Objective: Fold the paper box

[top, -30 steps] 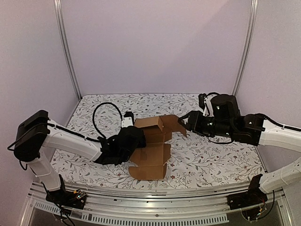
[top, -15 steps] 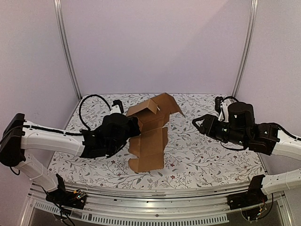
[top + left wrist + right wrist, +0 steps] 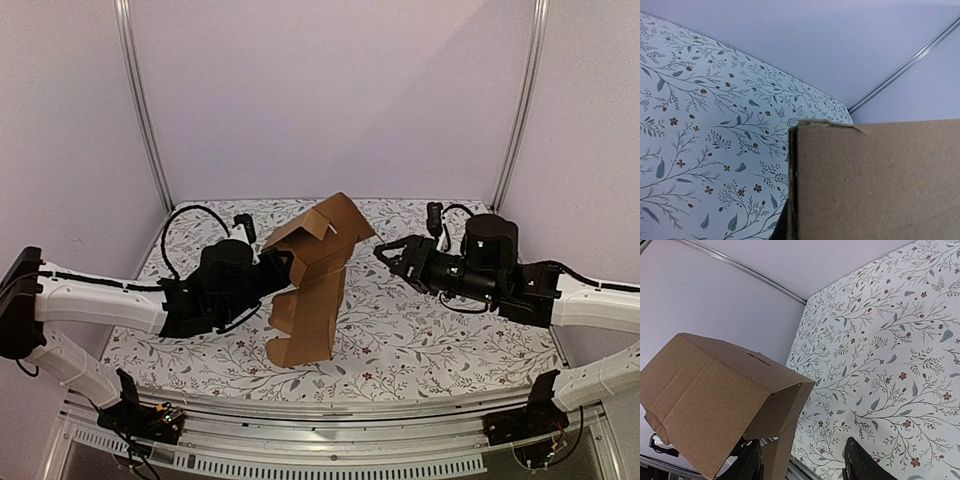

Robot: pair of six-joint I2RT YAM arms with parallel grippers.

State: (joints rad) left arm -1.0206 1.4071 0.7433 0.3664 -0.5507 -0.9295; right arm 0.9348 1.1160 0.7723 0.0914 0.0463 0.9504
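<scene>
Since only the left gripper [image 3: 283,268], fingers pinched on one edge, holds the paper box [image 3: 318,285] upright above the table [image 3: 440,340], it could swing or flop open; the right gripper [image 3: 385,256] waits just beside, fingers apart, empty; a second ago the box lay flatter, that gripper at its flap.

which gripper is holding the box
The left gripper, shut on the box at its left side. The right gripper is open and grips nothing.

White-shelled left arm [image 3: 100,298] and right arm [image 3: 600,300], black joints [image 3: 20,310], looping black cables [image 3: 197,206], black right hand [image 3: 385,255]
</scene>
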